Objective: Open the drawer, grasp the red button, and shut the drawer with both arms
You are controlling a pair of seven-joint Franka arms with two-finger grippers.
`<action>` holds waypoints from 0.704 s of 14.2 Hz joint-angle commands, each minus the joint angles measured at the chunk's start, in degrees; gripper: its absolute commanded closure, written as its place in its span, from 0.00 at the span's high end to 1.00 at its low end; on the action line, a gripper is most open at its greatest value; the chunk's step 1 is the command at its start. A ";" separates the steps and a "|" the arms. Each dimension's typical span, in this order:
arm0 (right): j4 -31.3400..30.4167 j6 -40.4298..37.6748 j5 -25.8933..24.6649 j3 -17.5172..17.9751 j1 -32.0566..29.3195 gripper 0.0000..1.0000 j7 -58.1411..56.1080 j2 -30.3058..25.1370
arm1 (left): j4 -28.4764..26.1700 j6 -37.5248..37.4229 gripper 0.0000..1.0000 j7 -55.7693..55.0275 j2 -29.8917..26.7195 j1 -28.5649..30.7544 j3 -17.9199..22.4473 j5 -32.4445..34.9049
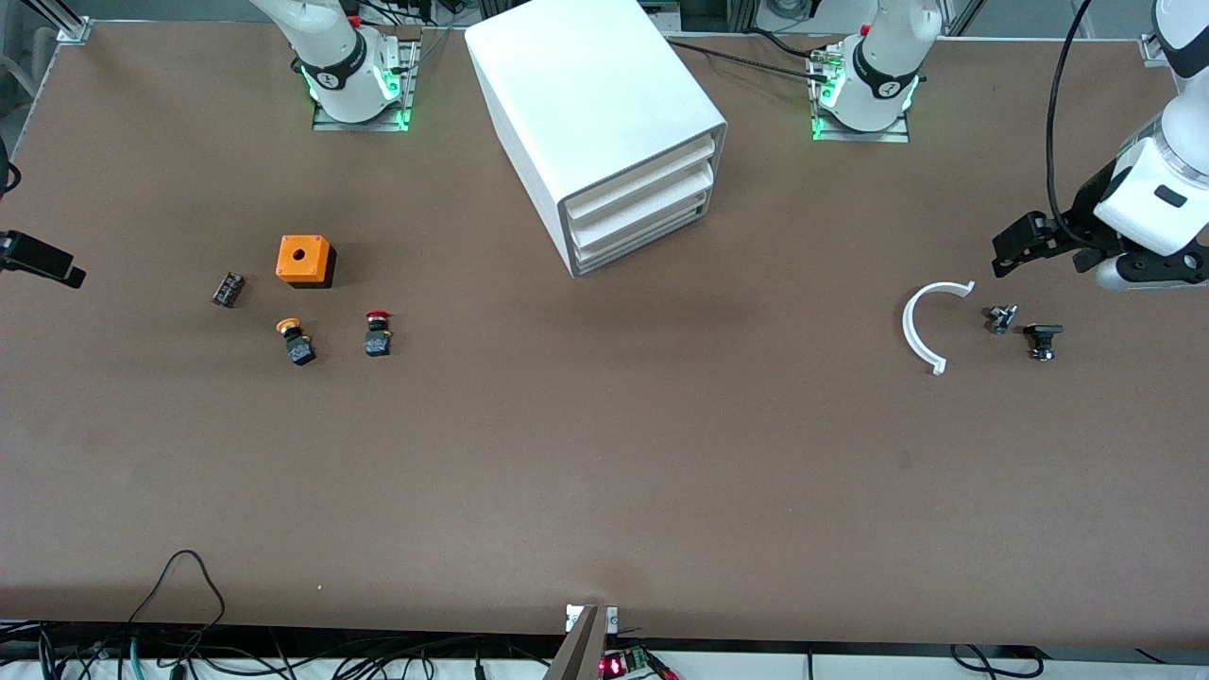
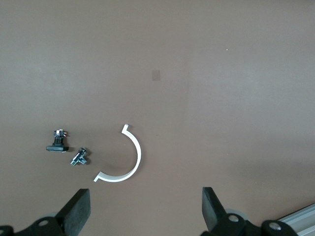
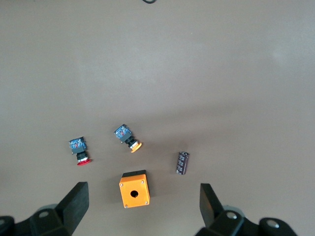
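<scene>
Drawers (image 1: 642,212) all shut, red button (image 1: 378,332) out on the table near the orange box (image 1: 305,260), left gripper (image 2: 142,211) and right gripper (image 3: 142,209) both wide, fitting start or finish.

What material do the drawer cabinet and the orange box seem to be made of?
The drawer cabinet looks like matte white plastic or painted metal: smooth, even faces without grain. The look leaves this open. The orange box seems to be molded plastic, matte, with uniform colour, corner screws and a black base.
</scene>
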 commanded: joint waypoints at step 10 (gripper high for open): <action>-0.63 -6.75 -0.02 1.31 1.29 1.00 -0.07 -6.12 | 2.35 -1.23 1.00 1.37 0.29 0.55 0.00 -1.08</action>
